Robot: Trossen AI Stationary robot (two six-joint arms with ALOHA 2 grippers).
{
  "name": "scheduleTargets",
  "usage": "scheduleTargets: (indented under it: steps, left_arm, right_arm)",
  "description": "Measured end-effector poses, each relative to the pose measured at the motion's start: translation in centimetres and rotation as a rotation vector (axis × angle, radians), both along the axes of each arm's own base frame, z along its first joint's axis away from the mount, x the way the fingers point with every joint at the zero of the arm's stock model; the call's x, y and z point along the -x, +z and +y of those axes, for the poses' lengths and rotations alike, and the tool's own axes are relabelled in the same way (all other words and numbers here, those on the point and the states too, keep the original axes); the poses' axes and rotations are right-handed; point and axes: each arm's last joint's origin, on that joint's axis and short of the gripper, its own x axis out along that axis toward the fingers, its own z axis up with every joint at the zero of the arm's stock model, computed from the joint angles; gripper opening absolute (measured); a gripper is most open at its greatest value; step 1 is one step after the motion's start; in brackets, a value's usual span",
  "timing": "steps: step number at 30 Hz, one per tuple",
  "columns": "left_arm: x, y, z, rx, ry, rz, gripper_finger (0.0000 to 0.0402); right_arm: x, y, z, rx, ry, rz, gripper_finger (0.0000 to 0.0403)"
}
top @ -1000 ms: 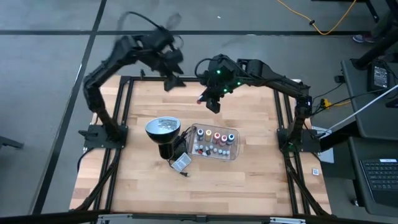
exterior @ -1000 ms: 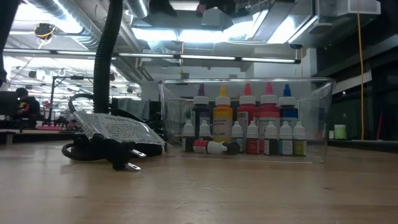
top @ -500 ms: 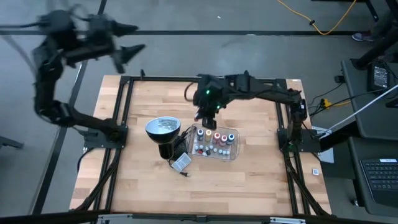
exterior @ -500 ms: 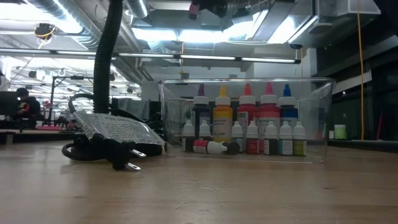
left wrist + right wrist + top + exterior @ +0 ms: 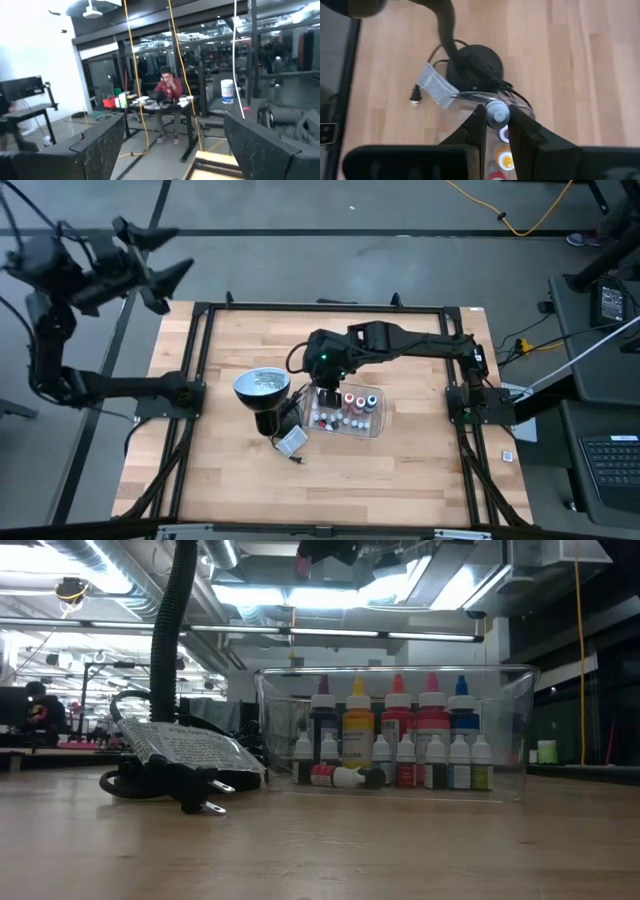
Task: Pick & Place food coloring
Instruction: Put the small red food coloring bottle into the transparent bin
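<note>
Hovering over the clear tray (image 5: pixel 378 427) on the desk (image 5: pixel 400 470), the right tool (image 5: pixel 326 376) shows from above; the left tool (image 5: pixel 160 255), spread wide, hangs beyond the desk's far-left corner. Level view: food coloring bottles (image 5: pixel 395 745) stand inside the tray. Right wrist view: the right tool (image 5: pixel 496 122) pinches a white-capped bottle (image 5: pixel 497 113) above the tray, beside the lamp base (image 5: pixel 475 62).
</note>
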Motion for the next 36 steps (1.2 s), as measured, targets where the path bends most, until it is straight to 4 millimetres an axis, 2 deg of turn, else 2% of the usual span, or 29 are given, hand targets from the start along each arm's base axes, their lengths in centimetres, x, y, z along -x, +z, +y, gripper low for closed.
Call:
scheduleTargets:
  steps: [10, 17, 20, 22, 24, 30, 33, 36]
  left_arm:
    - [1.5, -6.5, -1.1, 0.000, -0.016, -0.103, 0.0333]
    - [3.0, -10.0, -2.1, -0.028, 0.009, -0.182, 0.0333]
    - [3.5, -10.8, -2.4, -0.017, 0.000, -0.221, 0.0333]
    - [3.6, -11.0, -2.5, -0.002, -0.010, -0.251, 0.0333]
    - [3.7, -11.2, -2.5, 0.013, -0.013, -0.252, 0.0333]
    - [3.6, -11.2, -2.5, 0.016, -0.014, -0.251, 0.0333]
    - [3.5, -11.4, -2.4, 0.044, -0.016, -0.239, 0.0333]
    - [3.3, -11.9, -2.2, 0.055, -0.013, -0.216, 0.0333]
  right_arm:
    - [0.4, -0.4, 1.8, 0.013, 0.002, 0.050, 0.0060]
    - [0.4, -2.1, 2.5, 0.112, -0.028, 0.174, 0.0060]
    - [0.6, -3.8, 2.4, 0.119, -0.036, 0.245, 0.0060]
    - [1.1, -5.2, 2.4, 0.124, -0.029, 0.322, 0.0060]
    - [1.9, -5.8, 2.6, 0.126, -0.015, 0.356, 0.0060]
    - [5.1, -4.8, 2.2, 0.122, -0.034, 0.346, 0.0060]
    - [7.3, -3.6, 1.7, 0.112, -0.074, 0.288, 0.0060]
    - [8.4, -3.6, 1.6, 0.070, -0.106, 0.171, 0.0060]
